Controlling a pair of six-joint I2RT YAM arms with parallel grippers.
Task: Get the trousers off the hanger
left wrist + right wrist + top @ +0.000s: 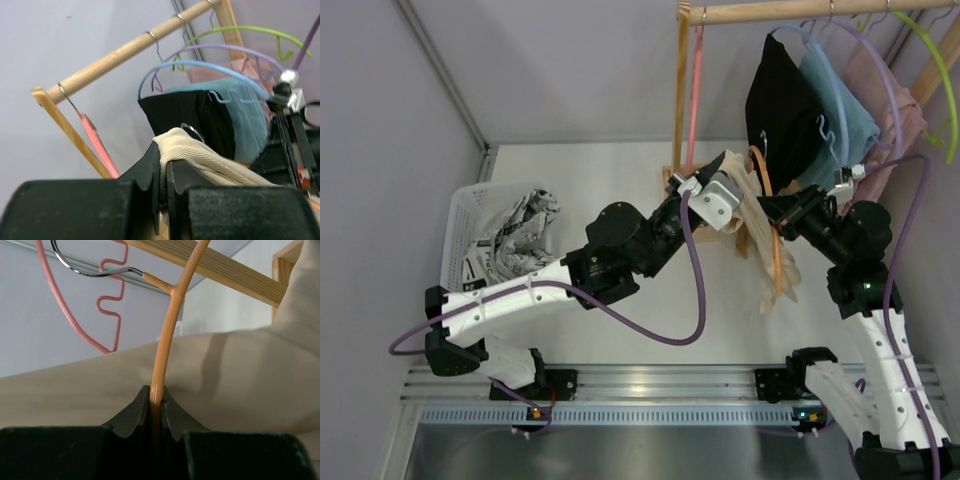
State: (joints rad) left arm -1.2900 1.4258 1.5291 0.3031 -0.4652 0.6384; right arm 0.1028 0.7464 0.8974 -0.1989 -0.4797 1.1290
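Beige trousers (756, 236) hang crumpled on orange hanger (167, 335).

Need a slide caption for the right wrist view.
Right gripper clamps the orange hanger, with cream trousers draped behind it.

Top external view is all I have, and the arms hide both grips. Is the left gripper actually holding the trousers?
Observer: Yes; the left wrist view shows the left gripper shut on a fold of the cream trousers.
Operator: And the right?
Observer: The right wrist view shows the right gripper shut on the orange hanger, its bar between the fingers.
Operator: Cloth pinched there too?
Observer: It seems not; the cloth passes behind the hanger.
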